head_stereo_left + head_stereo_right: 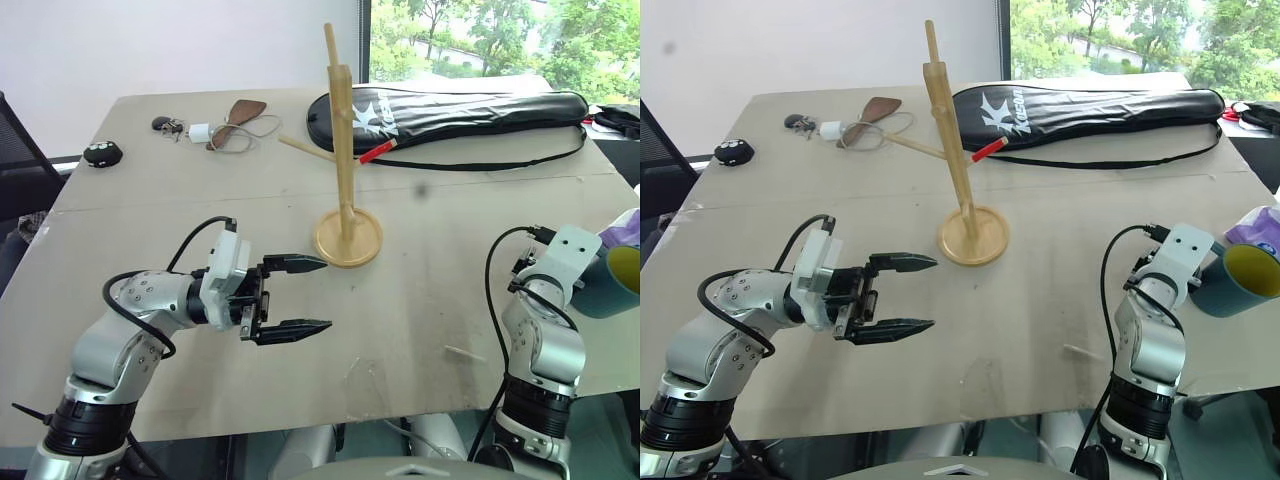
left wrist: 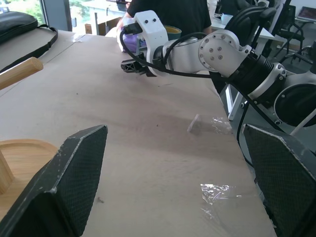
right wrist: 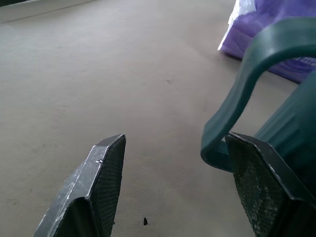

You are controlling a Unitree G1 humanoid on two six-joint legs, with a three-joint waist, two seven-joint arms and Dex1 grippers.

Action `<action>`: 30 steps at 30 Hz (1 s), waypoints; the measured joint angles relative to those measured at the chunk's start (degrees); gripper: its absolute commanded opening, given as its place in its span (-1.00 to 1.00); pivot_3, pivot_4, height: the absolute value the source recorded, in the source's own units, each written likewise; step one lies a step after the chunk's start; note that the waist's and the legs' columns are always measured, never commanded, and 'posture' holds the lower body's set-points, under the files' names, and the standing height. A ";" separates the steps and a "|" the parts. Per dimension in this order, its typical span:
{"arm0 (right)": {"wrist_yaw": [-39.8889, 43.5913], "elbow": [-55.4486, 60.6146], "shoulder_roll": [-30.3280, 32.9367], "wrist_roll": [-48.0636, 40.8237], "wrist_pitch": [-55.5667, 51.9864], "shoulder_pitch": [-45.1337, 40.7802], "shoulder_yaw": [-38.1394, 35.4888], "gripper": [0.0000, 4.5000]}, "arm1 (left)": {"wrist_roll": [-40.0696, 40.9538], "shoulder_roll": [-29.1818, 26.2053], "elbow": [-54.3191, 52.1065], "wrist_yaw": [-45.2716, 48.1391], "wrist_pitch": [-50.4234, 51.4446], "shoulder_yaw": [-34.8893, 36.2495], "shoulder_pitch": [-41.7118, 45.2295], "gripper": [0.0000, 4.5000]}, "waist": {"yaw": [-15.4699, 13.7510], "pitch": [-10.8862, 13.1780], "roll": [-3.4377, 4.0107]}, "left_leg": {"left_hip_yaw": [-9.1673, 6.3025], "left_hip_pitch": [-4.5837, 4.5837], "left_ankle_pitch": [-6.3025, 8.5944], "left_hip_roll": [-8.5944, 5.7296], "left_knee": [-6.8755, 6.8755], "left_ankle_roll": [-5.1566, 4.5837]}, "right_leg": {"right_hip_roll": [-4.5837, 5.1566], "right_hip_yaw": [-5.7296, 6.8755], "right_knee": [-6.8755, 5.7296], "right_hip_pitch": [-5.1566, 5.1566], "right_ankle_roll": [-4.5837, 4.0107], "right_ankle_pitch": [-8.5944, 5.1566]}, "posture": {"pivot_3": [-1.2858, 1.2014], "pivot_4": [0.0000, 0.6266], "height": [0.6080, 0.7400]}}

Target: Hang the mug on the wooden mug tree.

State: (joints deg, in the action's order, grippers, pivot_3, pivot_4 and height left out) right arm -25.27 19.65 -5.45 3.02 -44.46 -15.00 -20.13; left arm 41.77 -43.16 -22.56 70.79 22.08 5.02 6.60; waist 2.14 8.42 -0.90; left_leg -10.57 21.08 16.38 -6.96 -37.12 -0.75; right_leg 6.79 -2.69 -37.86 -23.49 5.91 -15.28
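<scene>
Right gripper: 2 black fingers spread wide, nothing pinched; the mug, teal with yellow inside, lies right at its tip by the table edge, its loop handle just off 1 finger, a purple packet just beyond. Left gripper: fingers spread, empty, pointing level, well apart from the mug. Wooden mug tree: upright between the 2 grippers and farther out; long black racket bag, keys and a charger behind it.

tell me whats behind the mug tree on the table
Behind the wooden mug tree lies a long black racket bag. The post covers a strip of the bag's near end. To the bag's left sits a small cluster of keys and a charger.
</scene>
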 measured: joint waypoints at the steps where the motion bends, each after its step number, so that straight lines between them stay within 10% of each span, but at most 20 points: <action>1: -0.11 -0.35 0.01 -0.01 0.26 -0.17 -0.25 0.43 | 0.00 0.00 -0.01 -0.03 0.00 0.00 0.00 1.00 | 0.06 0.00 0.00 | 0.00 0.00 0.00 0.00 0.00 0.00 | 0.00 0.00 0.00 0.00 0.00 0.00 | 0.03 -0.52 1.00; 8: 0.00 -3.27 0.90 -0.22 2.42 -1.06 -1.87 -0.99 | 0.01 0.01 -1.01 -0.85 0.00 0.00 -0.31 1.00 | 0.28 0.00 0.00 | 0.02 0.00 0.00 0.00 0.02 0.00 | 0.00 -0.03 -0.01 0.00 0.00 0.00 | 0.03 -0.52 1.00; 18: 9.04 3.44 4.95 -3.29 0.86 5.45 0.96 -0.99 | 0.62 0.39 -1.93 -2.90 0.23 0.72 -1.78 1.00 | 0.22 0.01 0.02 | 0.02 0.02 0.00 0.00 0.04 0.00 | 0.00 -0.05 0.02 0.00 0.00 0.00 | 0.03 -0.52 1.00; 30: 41.69 20.38 22.32 -26.59 -3.68 10.82 7.31 -0.99 | 2.79 3.01 -3.80 -7.45 -0.03 6.71 -8.01 1.00 | -0.12 0.01 -0.01 | 0.06 0.02 0.02 0.07 0.04 -0.03 | -0.04 -0.05 0.12 0.02 0.01 0.00 | 0.03 -0.52 1.00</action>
State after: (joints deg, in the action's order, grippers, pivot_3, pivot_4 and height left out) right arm 16.41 40.03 16.87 -23.57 -48.14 -4.19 -12.82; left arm 44.56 -40.15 -26.37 63.35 22.05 11.74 -1.41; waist 2.02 8.44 -0.91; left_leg -10.51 21.10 16.40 -6.89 -37.08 -0.78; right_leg 6.75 -2.74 -37.74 -23.46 5.92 -15.28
